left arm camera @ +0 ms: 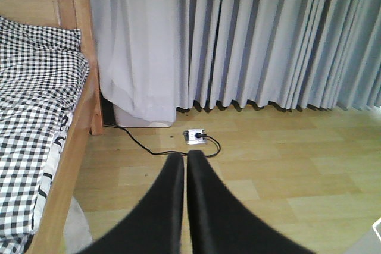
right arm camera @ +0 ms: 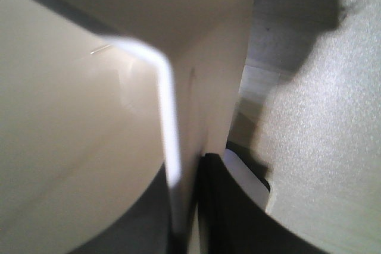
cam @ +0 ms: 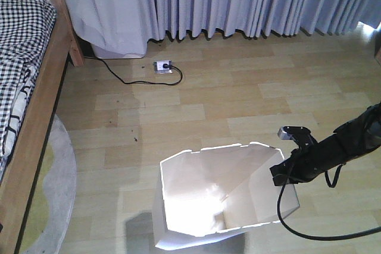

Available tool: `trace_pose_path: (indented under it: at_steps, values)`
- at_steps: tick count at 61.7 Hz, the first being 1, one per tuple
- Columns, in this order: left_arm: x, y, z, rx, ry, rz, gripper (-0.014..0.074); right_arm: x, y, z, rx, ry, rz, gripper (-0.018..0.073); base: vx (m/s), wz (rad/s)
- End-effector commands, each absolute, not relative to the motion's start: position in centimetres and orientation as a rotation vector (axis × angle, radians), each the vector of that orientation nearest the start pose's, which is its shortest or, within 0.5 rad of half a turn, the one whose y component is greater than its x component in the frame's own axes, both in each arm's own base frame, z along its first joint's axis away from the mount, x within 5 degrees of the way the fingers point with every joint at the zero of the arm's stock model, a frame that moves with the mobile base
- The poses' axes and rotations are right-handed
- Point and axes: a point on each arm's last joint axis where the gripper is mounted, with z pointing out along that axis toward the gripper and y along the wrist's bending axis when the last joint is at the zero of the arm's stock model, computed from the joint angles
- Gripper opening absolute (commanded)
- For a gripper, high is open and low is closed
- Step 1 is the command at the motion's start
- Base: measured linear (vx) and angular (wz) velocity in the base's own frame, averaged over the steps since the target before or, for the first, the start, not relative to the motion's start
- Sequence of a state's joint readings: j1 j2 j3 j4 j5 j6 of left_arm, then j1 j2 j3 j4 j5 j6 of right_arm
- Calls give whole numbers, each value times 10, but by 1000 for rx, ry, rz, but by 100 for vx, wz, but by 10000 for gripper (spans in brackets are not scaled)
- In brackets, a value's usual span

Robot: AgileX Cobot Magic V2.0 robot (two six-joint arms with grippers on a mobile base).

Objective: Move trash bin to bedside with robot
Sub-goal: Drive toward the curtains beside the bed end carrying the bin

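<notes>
Right now the tall white thin-plastic trash bin (cam: 196, 197) w/ angular rim is held up off the pale wood floor (cam: 238, 99), apart from the light-brown wooden-framed bed (cam: 37, 102) at left, right gripper (cam: 281, 173) seemingly clamped on its rim, left gripper (left arm camera: 185, 173) fingers pressed together.

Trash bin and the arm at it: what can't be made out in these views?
- Trash bin: base hidden by its own walls in the front view; glare washes out its inside floor.
- Right gripper: at the bin's rim; right wrist view is too close and blurred to show whether it clamps the wall.
- Bed: cut off by the left edge in front and left wrist views.
</notes>
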State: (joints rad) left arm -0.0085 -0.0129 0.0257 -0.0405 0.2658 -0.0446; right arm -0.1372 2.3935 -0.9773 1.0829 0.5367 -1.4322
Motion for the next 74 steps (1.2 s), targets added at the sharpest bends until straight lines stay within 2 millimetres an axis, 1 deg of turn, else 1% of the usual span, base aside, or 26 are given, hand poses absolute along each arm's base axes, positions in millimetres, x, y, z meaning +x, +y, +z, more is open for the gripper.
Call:
trace_pose_path:
  at_steps: [1, 50, 74]
  values:
    - [56, -2, 182, -61, 1697, -89, -6, 323, 11, 1, -389, 2818, 950, -5, 17, 9]
    - [56, -2, 182, -61, 1697, -89, -6, 323, 11, 1, -389, 2818, 950, -5, 17, 11]
    - [56, -2, 182, -61, 1697, -89, -6, 323, 11, 1, -389, 2818, 950, -5, 16, 3]
